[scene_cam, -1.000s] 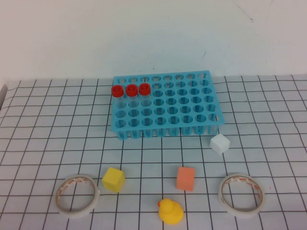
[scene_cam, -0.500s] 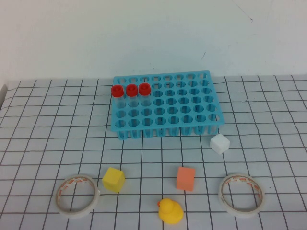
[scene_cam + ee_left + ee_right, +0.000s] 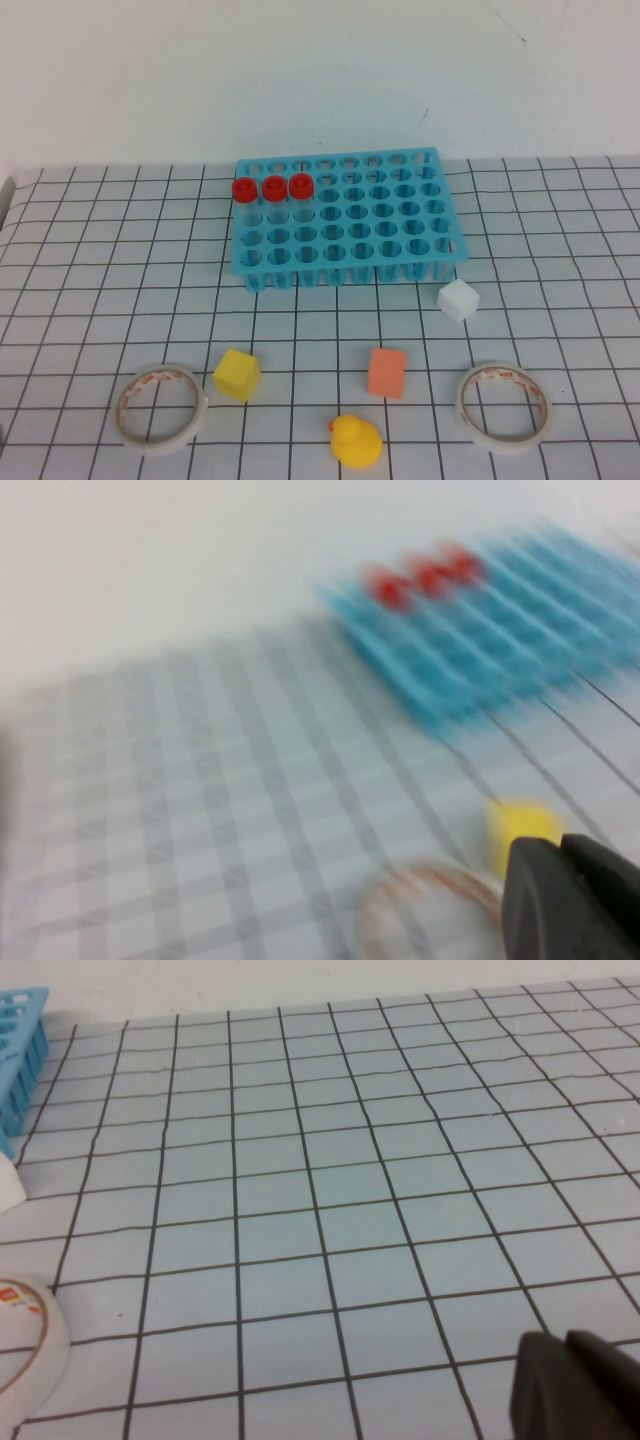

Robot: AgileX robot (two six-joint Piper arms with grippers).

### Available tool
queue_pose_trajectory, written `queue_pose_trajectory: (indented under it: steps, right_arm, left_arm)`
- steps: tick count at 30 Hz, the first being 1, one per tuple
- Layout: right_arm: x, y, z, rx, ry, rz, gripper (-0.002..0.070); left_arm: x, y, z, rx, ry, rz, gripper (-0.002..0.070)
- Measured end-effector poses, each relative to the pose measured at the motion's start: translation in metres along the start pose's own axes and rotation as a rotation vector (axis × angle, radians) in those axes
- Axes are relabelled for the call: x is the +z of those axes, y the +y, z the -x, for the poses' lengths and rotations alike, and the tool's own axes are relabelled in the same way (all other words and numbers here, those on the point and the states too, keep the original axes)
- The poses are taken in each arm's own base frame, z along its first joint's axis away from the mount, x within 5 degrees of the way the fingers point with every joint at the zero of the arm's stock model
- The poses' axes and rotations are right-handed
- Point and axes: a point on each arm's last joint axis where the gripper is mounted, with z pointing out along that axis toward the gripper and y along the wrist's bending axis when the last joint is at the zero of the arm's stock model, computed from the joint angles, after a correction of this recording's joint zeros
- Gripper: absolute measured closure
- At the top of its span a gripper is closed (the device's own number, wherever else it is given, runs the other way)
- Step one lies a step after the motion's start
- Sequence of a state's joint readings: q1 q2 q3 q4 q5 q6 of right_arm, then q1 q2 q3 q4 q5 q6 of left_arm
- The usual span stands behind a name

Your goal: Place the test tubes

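Three clear test tubes with red caps [image 3: 274, 187] stand side by side in the left end of a blue rack [image 3: 345, 262] at the back of the gridded mat. Only a dark tip of my left arm shows in the high view, low at the left edge. In the smeared left wrist view, my left gripper [image 3: 560, 845] is shut and empty, low over the mat at its left edge, with the red caps [image 3: 425, 575] and the rack [image 3: 500, 640] farther off. My right gripper [image 3: 565, 1338] is shut and empty over bare mat, and the rack's corner [image 3: 20, 1030] lies far from it.
In front of the rack lie a white cube [image 3: 458, 299], a yellow cube [image 3: 237, 374], an orange block [image 3: 387, 371], a yellow duck [image 3: 355, 440] and two tape rings [image 3: 160, 406] [image 3: 503, 405]. The white wall rises behind the rack.
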State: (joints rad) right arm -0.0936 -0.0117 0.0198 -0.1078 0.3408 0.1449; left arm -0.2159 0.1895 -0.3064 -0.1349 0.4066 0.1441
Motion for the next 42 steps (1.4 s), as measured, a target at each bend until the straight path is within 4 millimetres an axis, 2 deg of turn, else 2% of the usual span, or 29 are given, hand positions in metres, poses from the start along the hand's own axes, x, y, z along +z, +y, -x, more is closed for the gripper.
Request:
queue_pose_trajectory:
  steps: [3,4,11,14,22,42]
  right_arm:
    - [0.000,0.000,0.000,0.000,0.000,0.000,0.0678]
    - [0.000,0.000,0.000,0.000,0.000,0.000,0.0678]
    - [0.000,0.000,0.000,0.000,0.002,0.000,0.0678]
    - [0.000,0.000,0.000,0.000,0.002,0.000,0.0678]
    - [0.000,0.000,0.000,0.000,0.003,-0.001,0.0678]
    - [0.000,0.000,0.000,0.000,0.005,-0.001,0.0678]
  left_arm:
    - [-0.003,0.007,-0.021,-0.002,-0.137,0.109,0.0676]
    - [-0.003,0.010,-0.035,0.009,-0.169,0.168,0.0676]
    - [0.006,0.018,-0.066,-0.018,-0.084,0.317,0.0676]
    - [0.011,0.020,-0.078,0.049,-0.061,0.337,0.0676]
    - [0.011,0.020,-0.087,0.054,0.042,0.331,0.0676]
    - [0.011,0.020,-0.088,0.053,0.053,0.331,0.0676]
